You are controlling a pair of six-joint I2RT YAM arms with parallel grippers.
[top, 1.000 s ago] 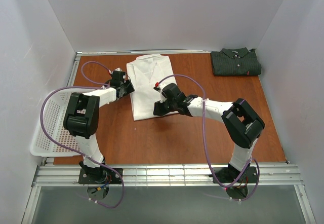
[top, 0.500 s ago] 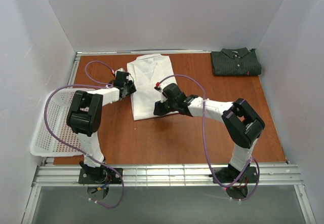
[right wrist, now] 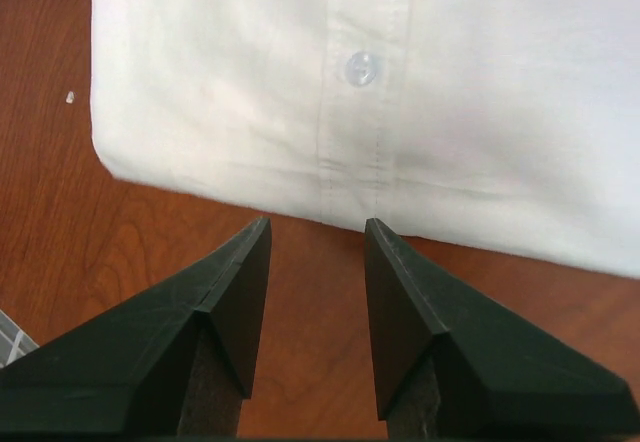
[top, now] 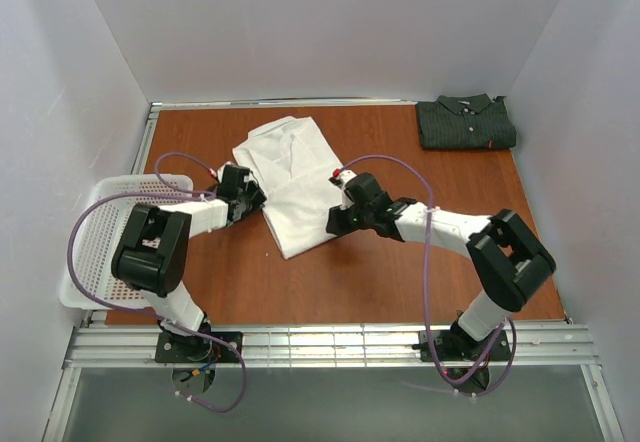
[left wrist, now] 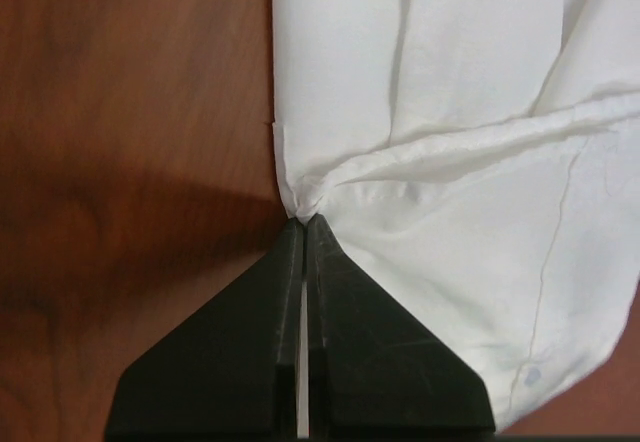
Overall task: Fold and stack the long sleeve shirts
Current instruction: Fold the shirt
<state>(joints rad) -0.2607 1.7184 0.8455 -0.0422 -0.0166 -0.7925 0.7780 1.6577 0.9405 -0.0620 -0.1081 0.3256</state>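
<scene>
Wooden tabletop (top: 350, 282), white walls; white shirt (top: 290, 182) lies folded at centre; my left fingers (left wrist: 295, 262) pressed together, pinching its edge; my right fingers (right wrist: 250, 252) spread, empty, just short of its hem; soft, light cloth, best gripped at folded edges.

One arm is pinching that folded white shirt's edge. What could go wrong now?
The left end effector is shut on only a small bunched bit at the edge of the white shirt, so a pull might slip off or drag the folds open. The right end effector is open just off the hem, holding nothing; moved from one side only, the shirt could skew or unfold.
</scene>
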